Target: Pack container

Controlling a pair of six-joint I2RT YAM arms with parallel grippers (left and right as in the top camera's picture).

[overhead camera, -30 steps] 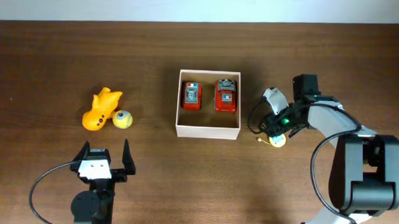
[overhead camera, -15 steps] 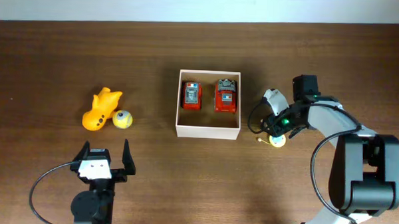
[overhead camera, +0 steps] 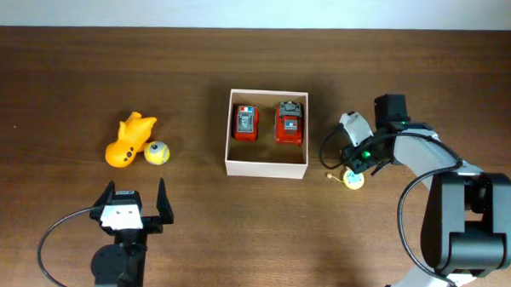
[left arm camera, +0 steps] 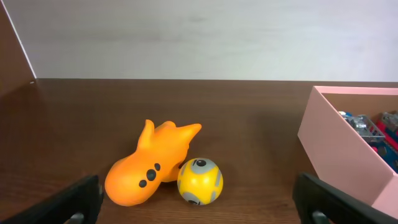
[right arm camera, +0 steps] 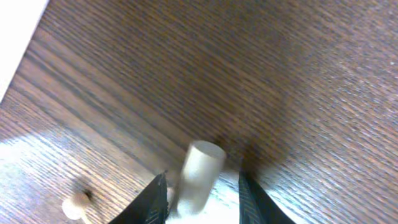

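Note:
The container [overhead camera: 266, 169], a white-walled square box, sits mid-table with two red toy cars [overhead camera: 246, 123] [overhead camera: 289, 122] inside. An orange fish-shaped toy [overhead camera: 129, 140] and a yellow-grey ball [overhead camera: 157, 153] lie to its left. Both also show in the left wrist view, the orange toy [left arm camera: 152, 163] and the ball [left arm camera: 199, 180], ahead of my open, empty left gripper [left arm camera: 196, 214]. My right gripper [overhead camera: 355, 164] is low over a small pale toy [overhead camera: 353, 178] to the right of the container. In the right wrist view its open jaws straddle the toy's pale cylinder [right arm camera: 199, 171], with a gap on the right side.
The container's near wall [left arm camera: 339, 152] shows at the right of the left wrist view. A small wooden peg [right arm camera: 76, 205] sticks out to the left of the pale toy. The right arm's body [overhead camera: 462, 219] takes up the table's right front.
The right gripper and the small pale toy have shifted slightly. The left arm has not moved.

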